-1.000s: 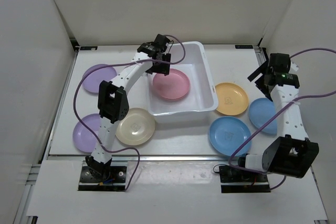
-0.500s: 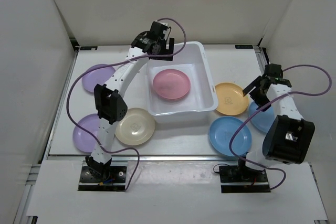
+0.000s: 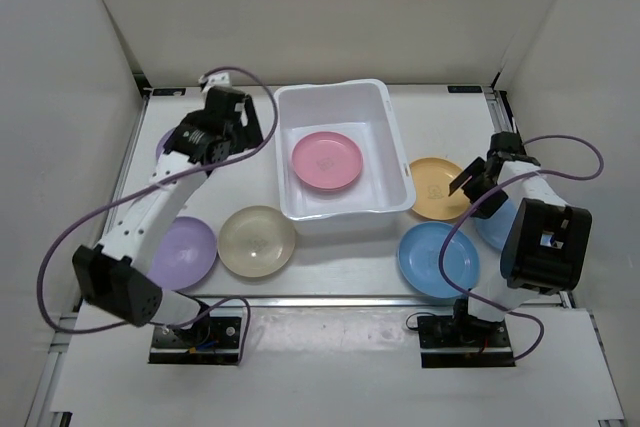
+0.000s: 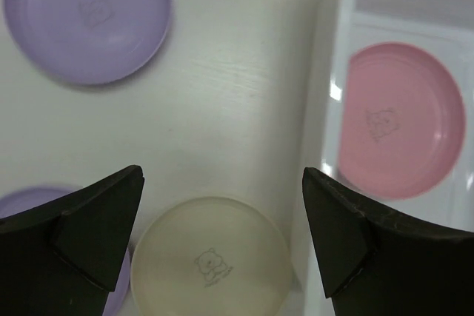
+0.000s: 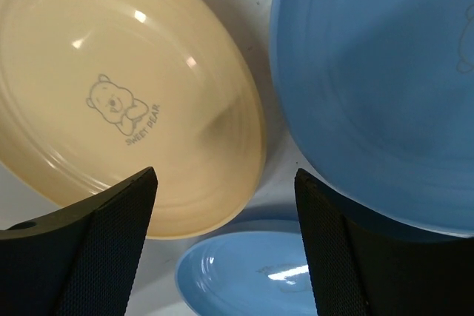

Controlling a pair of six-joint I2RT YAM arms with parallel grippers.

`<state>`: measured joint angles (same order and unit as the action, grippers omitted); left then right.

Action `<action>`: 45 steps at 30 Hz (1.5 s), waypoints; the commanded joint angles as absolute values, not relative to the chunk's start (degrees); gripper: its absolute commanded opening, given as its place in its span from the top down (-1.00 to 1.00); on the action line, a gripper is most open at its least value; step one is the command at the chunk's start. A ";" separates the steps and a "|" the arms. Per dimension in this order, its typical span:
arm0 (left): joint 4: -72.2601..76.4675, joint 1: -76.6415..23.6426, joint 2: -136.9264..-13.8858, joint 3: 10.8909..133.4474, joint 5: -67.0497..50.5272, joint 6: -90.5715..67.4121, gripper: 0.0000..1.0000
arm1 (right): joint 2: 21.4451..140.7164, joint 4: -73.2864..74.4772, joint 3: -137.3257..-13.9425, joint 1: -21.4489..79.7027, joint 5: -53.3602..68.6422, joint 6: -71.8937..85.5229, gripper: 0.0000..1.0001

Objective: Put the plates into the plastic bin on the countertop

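Left arm is stretched up and to the left, elbow low, wrist camera looking straight down. Left hand (image 4: 222, 181) hangs over the counter (image 3: 340, 250) just left of the bin (image 3: 345, 209), fingers spread wide, nothing between them. Below it are the far purple plate (image 4: 87, 16), the cream plate (image 3: 257, 241) and an edge of the near purple plate (image 3: 185, 250).

Right arm is folded tight, with the forearm doubled back over its base and the wrist tipped down and inward. Right hand (image 5: 226, 175) sits low over the seam where the orange plate (image 5: 111, 94) and the right blue plate (image 5: 385, 94) meet. Its fingers are apart and grip nothing; I can't tell whether they touch either rim.

Bin: white glossy plastic, rectangular, with rounded corners and a flared rim. It holds one plate — the pink plate (image 3: 326, 161), lying flat on the bottom.

The other plates are all on the counter: two purple and one cream to the left of the bin, orange and two blue to the right, with the second blue plate (image 3: 437, 259) nearest the front.

Plates are round, shallow, smooth plastic with a soft sheen. The orange one has faint concentric rings and a small grey bear print at centre — the cream and pink ones carry the same mark.
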<state>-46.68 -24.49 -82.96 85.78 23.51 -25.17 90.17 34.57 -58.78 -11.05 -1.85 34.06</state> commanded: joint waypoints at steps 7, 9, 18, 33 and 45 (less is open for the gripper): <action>-42.63 -18.81 -70.32 67.16 23.38 -35.42 -0.99 | 92.63 28.66 -56.87 -9.14 -1.14 35.59 -0.47; -42.45 -18.20 -68.56 65.75 23.03 -35.68 -0.99 | 93.07 27.69 -56.87 -8.88 -2.10 36.21 -0.46; -42.45 -16.62 -64.52 62.59 22.85 -37.61 -0.99 | 95.45 25.84 -54.94 -8.00 -4.39 38.05 -0.26; -43.24 -13.18 -62.40 59.59 19.52 -38.67 -0.99 | 95.45 26.89 -64.04 -5.54 -9.14 39.73 1.00; -47.89 -9.85 -60.29 54.23 18.02 -40.52 -0.99 | 91.50 33.93 -94.03 -4.83 -15.21 35.42 1.00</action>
